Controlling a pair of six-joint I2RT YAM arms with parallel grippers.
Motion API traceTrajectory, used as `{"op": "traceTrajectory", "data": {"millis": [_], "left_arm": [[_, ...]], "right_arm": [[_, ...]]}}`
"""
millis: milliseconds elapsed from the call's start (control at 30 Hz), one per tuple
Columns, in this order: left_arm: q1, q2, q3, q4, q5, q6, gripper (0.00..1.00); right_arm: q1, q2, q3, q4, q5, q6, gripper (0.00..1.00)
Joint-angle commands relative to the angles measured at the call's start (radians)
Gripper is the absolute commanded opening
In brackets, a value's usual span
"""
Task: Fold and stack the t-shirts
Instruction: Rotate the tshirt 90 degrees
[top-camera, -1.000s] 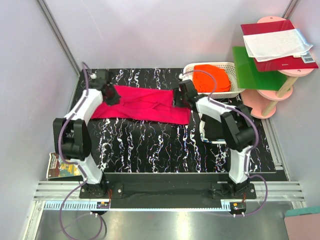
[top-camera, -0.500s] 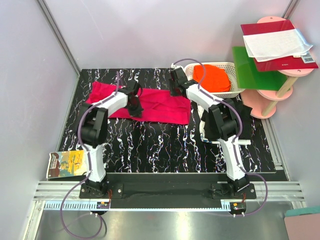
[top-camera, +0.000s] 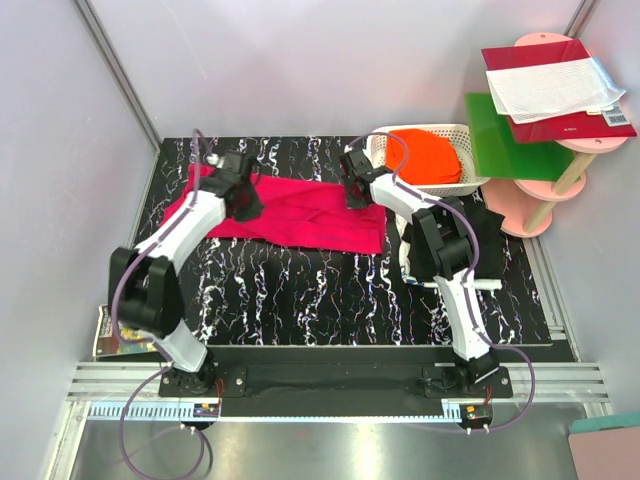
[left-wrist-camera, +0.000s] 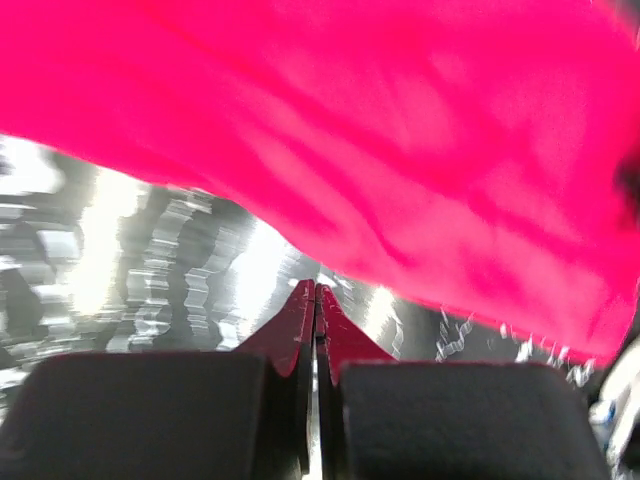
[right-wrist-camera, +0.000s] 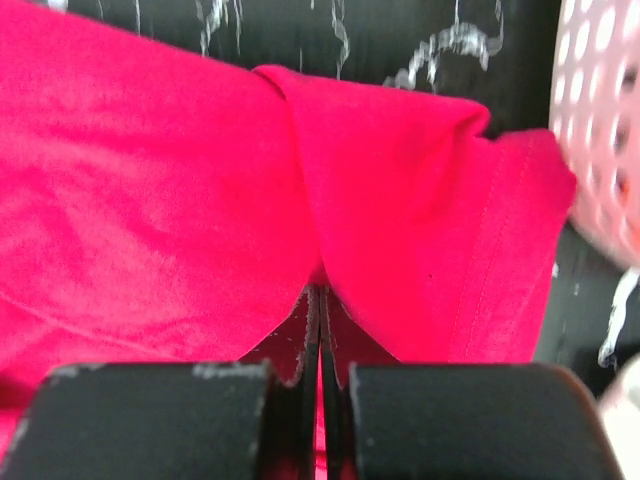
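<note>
Pink t-shirt spread, crumpled, across the upper middle of the tabletop in the top view, long side running left to right. Left gripper raised over the left part of it, clenched. In the blurred left wrist view, fingertips pressed together right at the cloth's lower edge, empty, streaked tabletop on either side. Right gripper at the upper right corner of the pink t-shirt, clamped on a fold. In the right wrist view, creases running into the closed tips. White basket just right of that corner, holding an orange t-shirt.
</note>
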Motion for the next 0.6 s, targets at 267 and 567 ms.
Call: {"op": "traceTrajectory", "data": {"millis": [267,567], "left_arm": [[0.242,0.113,0.063,-0.239,-0.220,-0.025,0.00],[0.285,0.331,0.326,-0.320,-0.198,-0.020,0.00]], "right_arm": [[0.083,-0.230,-0.312,-0.182,-0.191,0.011,0.00],[0.162,-0.431,-0.497,-0.238,-0.390,-0.026,0.00]]}}
